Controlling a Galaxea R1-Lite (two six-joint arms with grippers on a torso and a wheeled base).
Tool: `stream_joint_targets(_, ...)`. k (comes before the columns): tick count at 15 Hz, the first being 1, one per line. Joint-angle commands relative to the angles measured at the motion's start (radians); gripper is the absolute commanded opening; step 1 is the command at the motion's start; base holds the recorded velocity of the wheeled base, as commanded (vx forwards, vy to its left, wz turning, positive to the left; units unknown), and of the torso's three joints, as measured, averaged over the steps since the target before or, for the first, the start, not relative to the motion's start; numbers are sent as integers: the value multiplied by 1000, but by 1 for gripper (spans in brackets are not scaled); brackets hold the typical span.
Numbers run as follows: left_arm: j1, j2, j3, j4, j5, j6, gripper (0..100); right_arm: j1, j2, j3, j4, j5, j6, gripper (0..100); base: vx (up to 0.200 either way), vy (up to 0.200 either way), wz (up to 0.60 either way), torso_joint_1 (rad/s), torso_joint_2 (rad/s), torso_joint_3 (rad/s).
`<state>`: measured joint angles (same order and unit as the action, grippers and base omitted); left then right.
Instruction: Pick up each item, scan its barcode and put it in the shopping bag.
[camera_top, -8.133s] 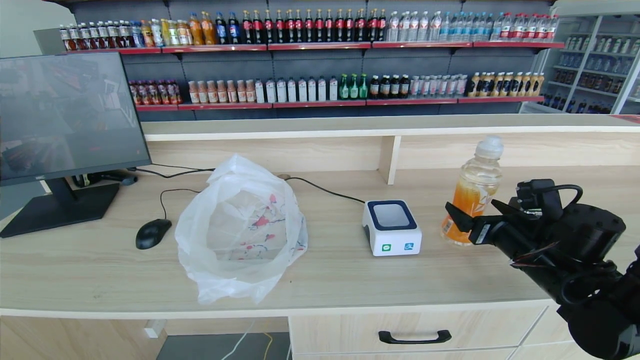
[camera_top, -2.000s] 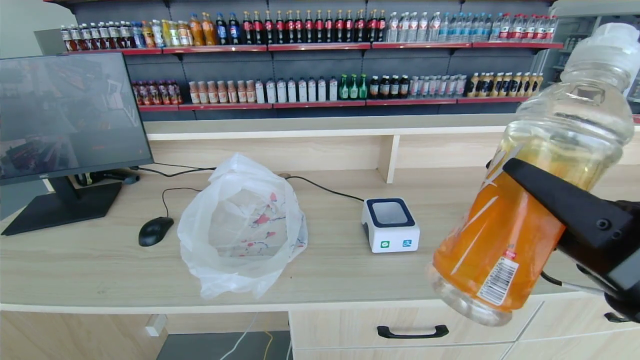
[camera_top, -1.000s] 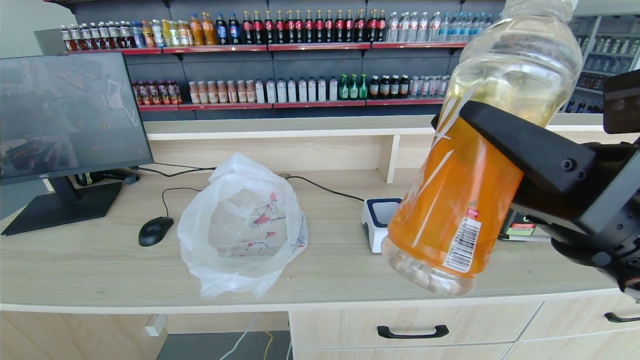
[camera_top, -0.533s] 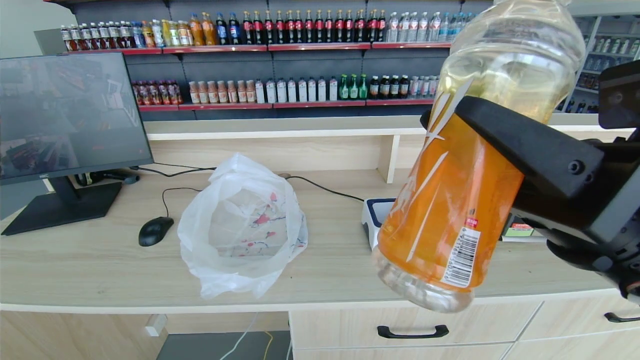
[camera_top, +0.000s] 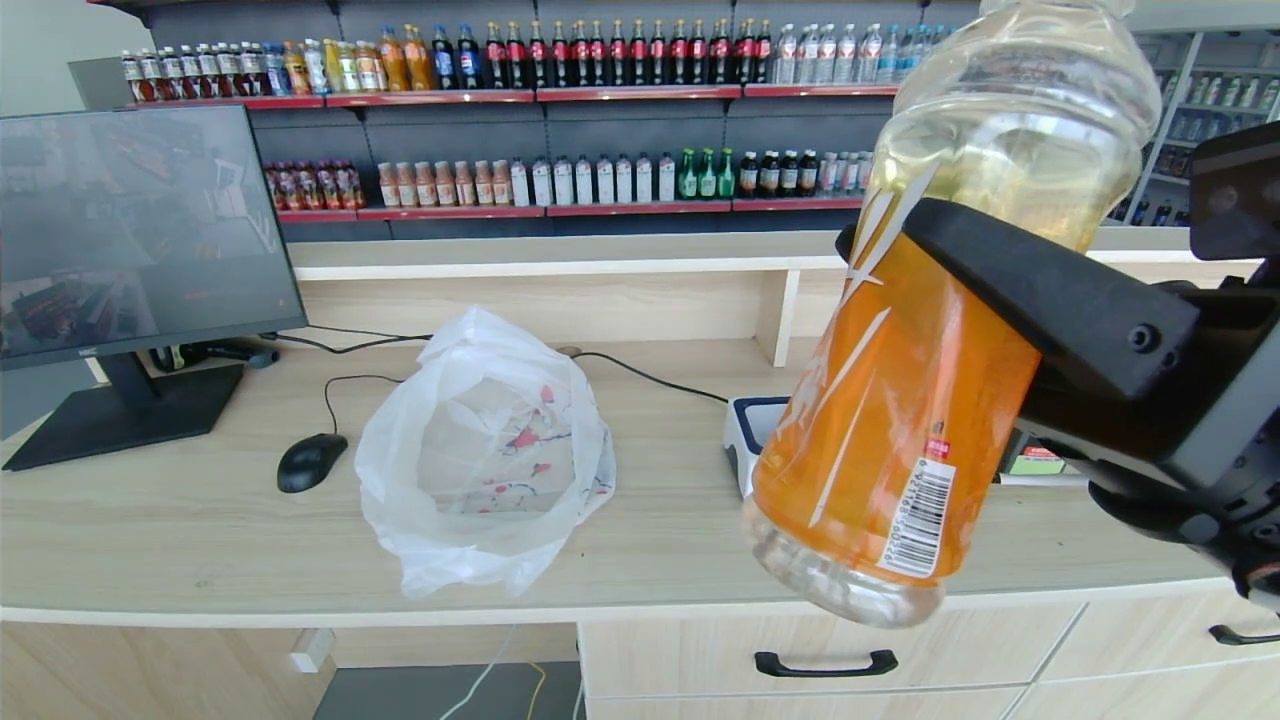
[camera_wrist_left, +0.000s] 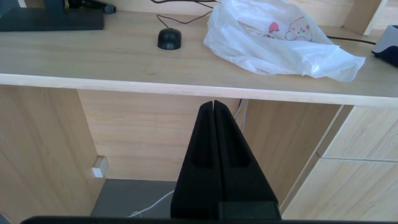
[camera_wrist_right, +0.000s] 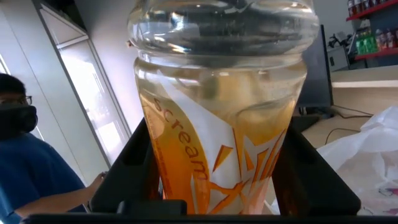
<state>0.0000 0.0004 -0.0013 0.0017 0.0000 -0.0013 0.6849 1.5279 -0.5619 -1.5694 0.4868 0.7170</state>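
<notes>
While the bottle (camera_top: 900, 400) hangs in the air close to the head camera, the right hand (camera_top: 905, 255) is clamped across its upper body. One black finger (camera_top: 1040, 300) lies over the near side, just above the orange label. In the right wrist view the bottle (camera_wrist_right: 217, 137) sits squeezed between both fingers (camera_wrist_right: 134, 168), with the right hand (camera_wrist_right: 217, 180) closed on it from either side.

The bottle is tilted, with its cap end up and toward the robot's right and its clear base down and toward the left. Orange drink fills the lower part. A barcode (camera_top: 915, 520) on the label, near the base, faces the head camera.

Behind the bottle the scanner (camera_top: 750, 440) stands on the bench (camera_top: 200, 540), mostly hidden. The bag (camera_top: 490, 450) sits well to the left of it, slumped with its mouth open. Farther left lie a mouse (camera_top: 308, 462) and a monitor (camera_top: 140, 230).

The left hand (camera_wrist_left: 214, 109) is low, in front of the cabinet below the bench edge, its fingers pressed together and holding nothing. From there the bag (camera_wrist_left: 280, 37) and mouse (camera_wrist_left: 168, 39) show on the bench top.
</notes>
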Motion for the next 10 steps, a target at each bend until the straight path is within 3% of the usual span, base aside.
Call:
stream_joint_targets(1,0,0,1,0,0,0,0,-1,3,-1,-1,1,-1,0,0,0,0,0,0,0)
stream_joint_targets(10,0,0,0,0,0,0,0,-8,40,11,-1,6,-76,0,0,0,0,0,0,0)
